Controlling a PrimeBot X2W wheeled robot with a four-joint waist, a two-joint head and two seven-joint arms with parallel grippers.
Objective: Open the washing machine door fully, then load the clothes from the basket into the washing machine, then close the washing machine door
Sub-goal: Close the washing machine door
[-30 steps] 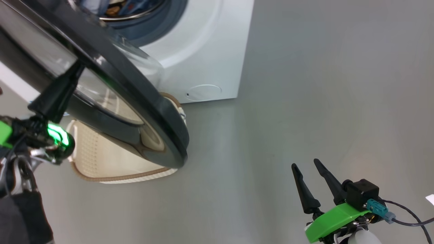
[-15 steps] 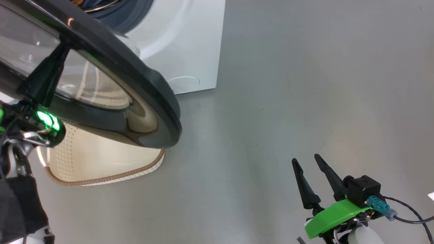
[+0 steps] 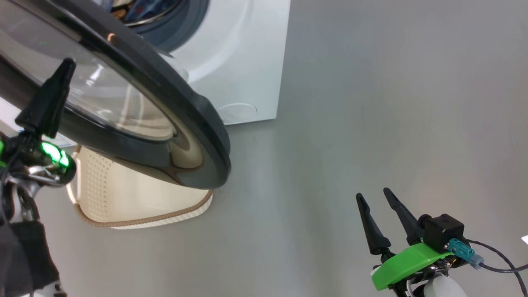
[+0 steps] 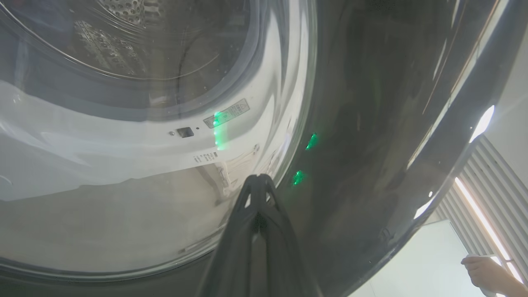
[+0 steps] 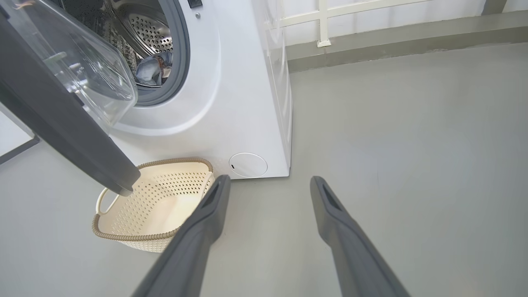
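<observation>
The washing machine door (image 3: 173, 107) stands partly open, swung out from the washing machine (image 3: 247, 53) and hanging over the basket (image 3: 107, 189). Half a second ago the left gripper (image 3: 66, 68) reached up to the door's black rim. Now its tip lies lower, against the clear glass and short of the rim. Its two dark fingers are pressed together into one tapered point, and the left wrist view shows them closed (image 4: 258, 179) before the door's outer face (image 4: 371, 123). Whether they touch the glass cannot be told.

The head camera has shifted, so the machine sits differently in that view. The right gripper (image 3: 373, 193) hovers over the floor as before, fingers spread apart with nothing between them (image 5: 270, 178).

The door (image 5: 62, 123) has a wide glossy black rim and a bulging clear bowl (image 5: 90, 70). Behind it, a grey rubber gasket (image 5: 181, 53) rings the perforated steel drum (image 5: 150, 24), where the clothes (image 5: 150, 70) lie as soft blue folds.

The machine is a smooth white box (image 5: 231, 103) with a round filter cap (image 5: 248, 165) low on its front. The basket (image 5: 173, 187) stands just before the machine. It is cream perforated plastic with a brown woven-look rim, on the smooth grey floor (image 5: 412, 165).

A person's hand (image 4: 482, 272) shows at the left wrist view's lower right corner.
</observation>
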